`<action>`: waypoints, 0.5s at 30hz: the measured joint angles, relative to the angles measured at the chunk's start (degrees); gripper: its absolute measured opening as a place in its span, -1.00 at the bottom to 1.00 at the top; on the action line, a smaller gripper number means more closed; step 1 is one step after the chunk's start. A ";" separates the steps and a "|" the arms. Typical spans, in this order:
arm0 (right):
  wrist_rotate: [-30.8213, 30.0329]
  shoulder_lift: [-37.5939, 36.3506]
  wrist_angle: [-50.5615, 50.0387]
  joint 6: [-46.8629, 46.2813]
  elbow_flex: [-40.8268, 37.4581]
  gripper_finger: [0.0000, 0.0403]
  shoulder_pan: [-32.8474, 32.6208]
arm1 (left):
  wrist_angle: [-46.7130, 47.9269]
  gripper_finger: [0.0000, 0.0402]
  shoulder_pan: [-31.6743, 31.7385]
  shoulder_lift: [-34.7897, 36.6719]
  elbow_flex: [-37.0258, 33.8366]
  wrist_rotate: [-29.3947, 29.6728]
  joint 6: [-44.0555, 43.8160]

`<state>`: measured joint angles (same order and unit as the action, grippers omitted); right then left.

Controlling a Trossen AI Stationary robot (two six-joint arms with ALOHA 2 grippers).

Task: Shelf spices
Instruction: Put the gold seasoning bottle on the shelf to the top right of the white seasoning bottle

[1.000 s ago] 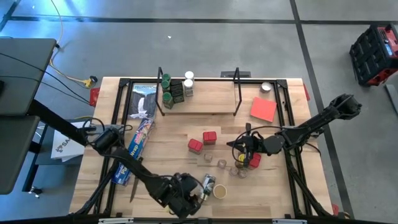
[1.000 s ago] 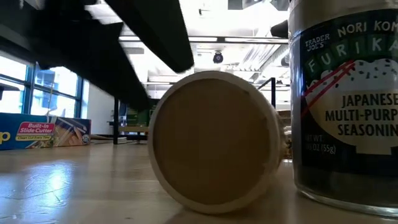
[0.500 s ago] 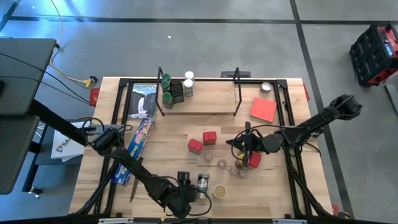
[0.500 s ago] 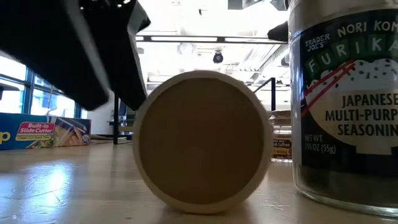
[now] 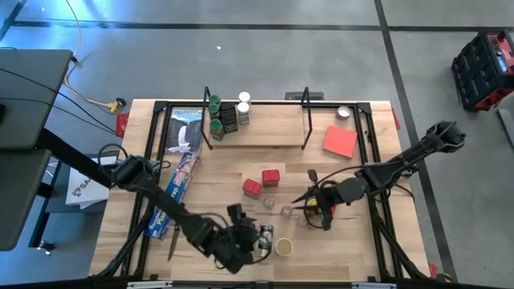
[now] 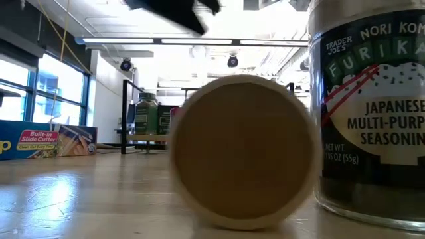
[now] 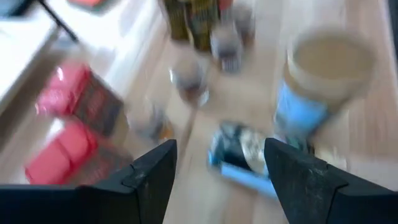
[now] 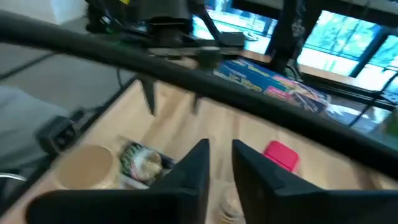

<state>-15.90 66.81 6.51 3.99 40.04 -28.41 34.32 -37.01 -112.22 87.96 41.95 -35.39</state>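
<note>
In the high view my left gripper (image 5: 245,238) hovers open near the table's near edge. Its fingers are well above a jar lying on its side (image 7: 241,155), whose round tan end (image 6: 242,153) faces the low view. An upright tan-lidded jar (image 5: 283,246) stands just right of it. My right gripper (image 5: 316,207) is high over a yellow-lidded jar (image 5: 311,211) and a red tin, its fingers (image 8: 193,171) a narrow gap apart with nothing between them. The shelf (image 5: 265,132) at the far edge carries several jars (image 5: 217,106) at its left end.
A long blue wrap box (image 5: 181,181) lies at the left, and a flat red card (image 5: 340,140) right of the shelf. Two red tins (image 5: 251,189) and tiny clear jars (image 5: 286,211) stand mid-table. A furikake jar (image 6: 368,113) stands close to the low camera.
My left gripper has moved from the near edge toward the far edge, up above the lying jar. That jar has rolled a little left, then back right, in the low view. My right gripper has shifted slightly toward the near edge.
</note>
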 joint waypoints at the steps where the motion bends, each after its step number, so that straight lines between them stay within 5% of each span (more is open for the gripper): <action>1: -0.16 -0.05 -0.78 -0.88 0.41 -0.61 -0.77 | -2.10 0.19 0.58 0.23 0.00 -0.33 2.18; 9: -3.57 0.02 -4.46 -9.43 0.30 -0.18 -8.42 | -15.56 0.19 4.56 -0.77 0.00 -24.10 28.57; 15: -11.17 1.36 -4.28 -18.40 0.65 -0.14 -14.69 | -15.49 0.19 6.28 -0.77 0.00 -30.27 34.44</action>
<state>-27.07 68.18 2.24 -14.40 40.69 -43.10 18.83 -30.73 -112.99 87.96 11.68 -0.94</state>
